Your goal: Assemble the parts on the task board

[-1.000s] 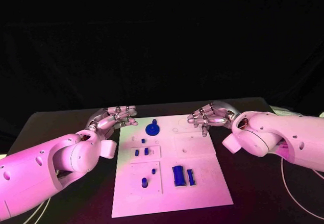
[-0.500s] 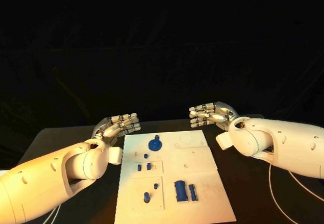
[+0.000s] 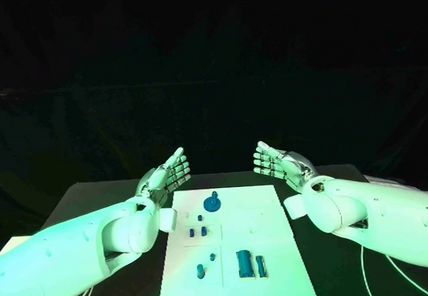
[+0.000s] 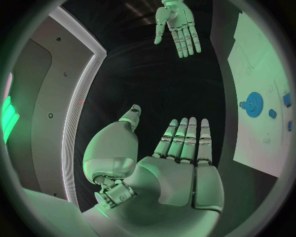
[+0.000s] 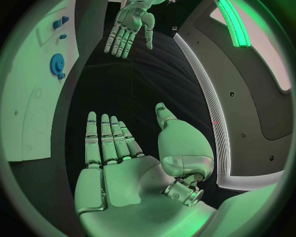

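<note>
Both hands are up off the counter (image 3: 100,195) with nothing in them. The left hand (image 3: 169,172) has its fingers straight and spread out flat, held above the board's far left corner. The right hand (image 3: 278,163) mirrors it over the far right corner, fingers extended and apart. The wrist views back this up: flat palms, straight fingers, thumbs out to the side, and each one catches the other hand across the gap, also wide and holding nothing.

The board (image 3: 262,219) sits in the middle of the counter between the two arms, and its near end is cut off by the bottom of the head view. On it, the gear (image 3: 212,203) lies near the far end, left of centre. It looks like there's a small knob or peg at its far edge, but I can't tell if that's a separate piece. Two small pegs (image 3: 198,231) stand side by side mid-board on the left, with a tinier bit just beyond them. Closer in there's a peg (image 3: 201,272) and a little dot next to it, then a block (image 3: 243,263) with a thin bar (image 3: 261,266) just beside it.

The left arm's bulk hides part of the counter to the board's left. Whether the pieces stand in holes or just lie on top is too small to make out.
</note>
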